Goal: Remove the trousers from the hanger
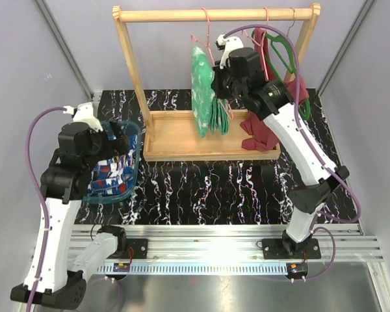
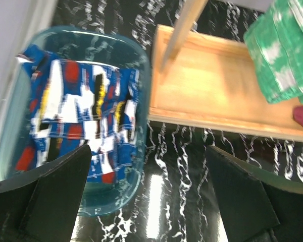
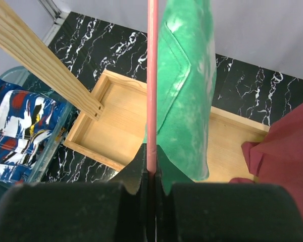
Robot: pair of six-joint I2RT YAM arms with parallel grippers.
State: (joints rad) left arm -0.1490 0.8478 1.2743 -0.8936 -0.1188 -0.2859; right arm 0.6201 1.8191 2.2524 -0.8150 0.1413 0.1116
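**Q:** What is shown from the top camera?

**A:** A wooden rack is seen standing on the marbled black desk at upper centre. The green-and-white trousers are hung from its rail on a pink hanger. They are folded, with their lower end over the rack's base tray. The right end effector is set against the hanger, beside the top of the trousers. A maroon tank top is draped at the right of the rack. At the left of the frame the blue trousers are pictured lying in a teal basket. The left end effector is held over it.

**Q:** And from the left wrist?

**A:** The left end effector is released. Its fingers are spread wide along the bottom of the frame, with nothing gripped between them. The blue trousers are seen bunched in the basket at left, which is set just beside the rack's base. A lower corner of the green-and-white trousers is caught at upper right.

**Q:** And from the right wrist?

**A:** The right end effector is shown clenched on the thin rod of the pink hanger, which runs straight up the middle of the frame. The green-and-white trousers are hung just right of that rod. Whether cloth and rod touch cannot be told. The blue trousers are glimpsed in the basket at lower left, and the maroon tank top at the right edge.
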